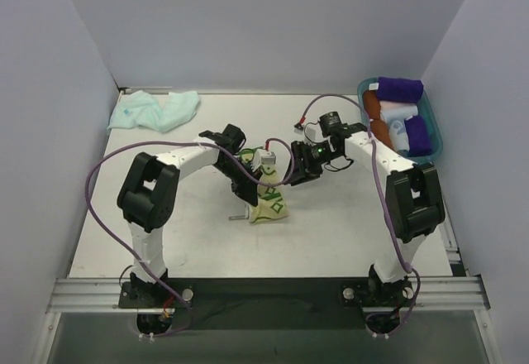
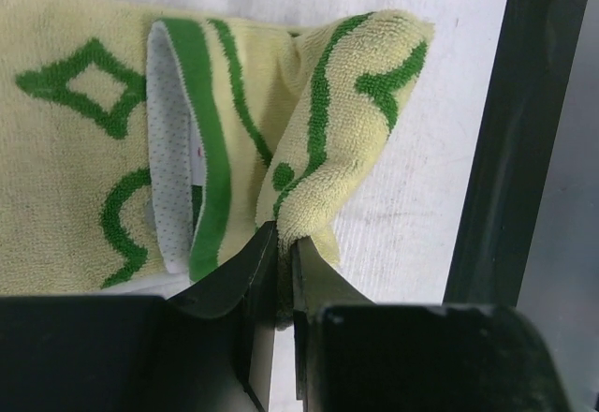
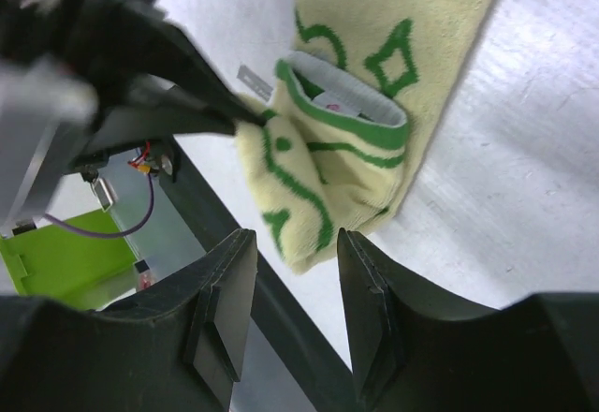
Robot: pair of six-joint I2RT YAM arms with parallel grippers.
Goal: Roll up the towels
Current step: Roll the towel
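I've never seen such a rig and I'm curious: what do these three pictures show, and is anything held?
Two white robot arms stand at a table. One picture looks down from above; the others come from a camera on each wrist. The left pincer is shut on a fold of the yellow towel with green marks. The right pincer stands open beside that towel, holding nothing. A crumpled mint towel lies far left; a teal basket far right holds rolled cloths.

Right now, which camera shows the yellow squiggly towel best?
The left wrist view: the pale yellow terry towel with green squiggles and diamonds fills it, close and sharp. The right wrist view shows its folded end; the top view shows it tiny and partly covered.
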